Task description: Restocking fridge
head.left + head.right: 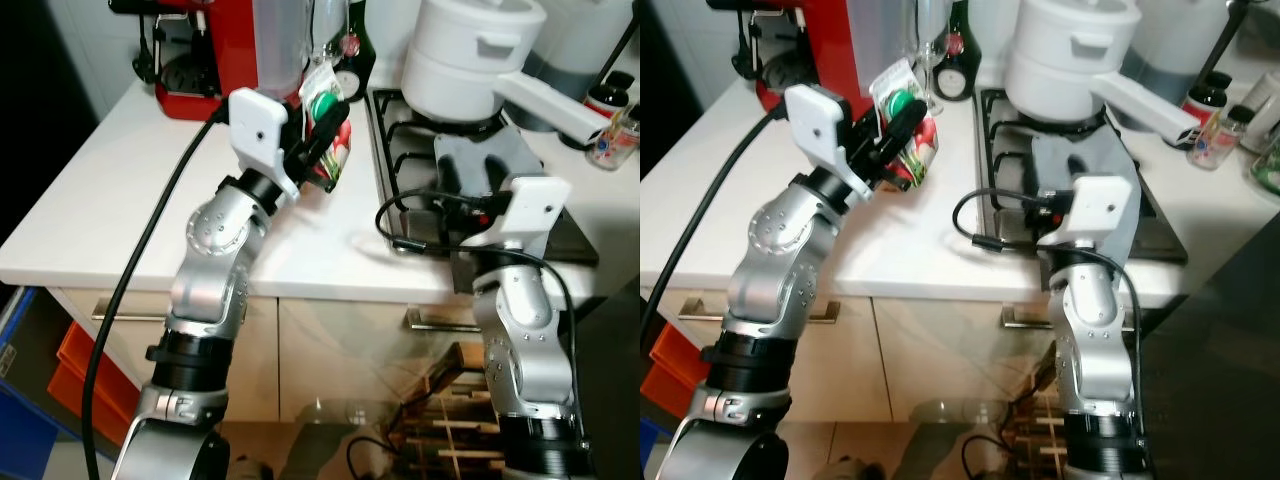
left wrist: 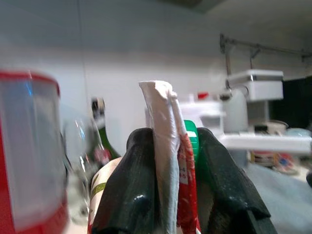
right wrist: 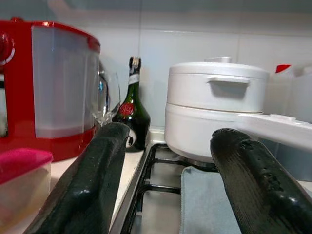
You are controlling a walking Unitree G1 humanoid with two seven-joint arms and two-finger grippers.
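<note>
A white and red food pouch with a green cap (image 1: 328, 125) is pinched between the two black fingers of my left gripper (image 1: 322, 128), held well above the white countertop (image 1: 120, 190) near the hob. In the left wrist view the pouch (image 2: 170, 161) stands upright between the fingers (image 2: 134, 195). My right gripper (image 3: 168, 185) is open with nothing in it, low at the front edge of the hob (image 1: 420, 150); its white wrist housing (image 1: 525, 210) is seen from above.
A red coffee machine (image 1: 200, 50), a dark green bottle (image 1: 952, 55) and a wine glass stand at the back of the counter. A white pot with a long handle (image 1: 470, 55) sits on the hob behind a grey cloth (image 1: 490, 160). Small jars (image 1: 612, 130) stand at the right.
</note>
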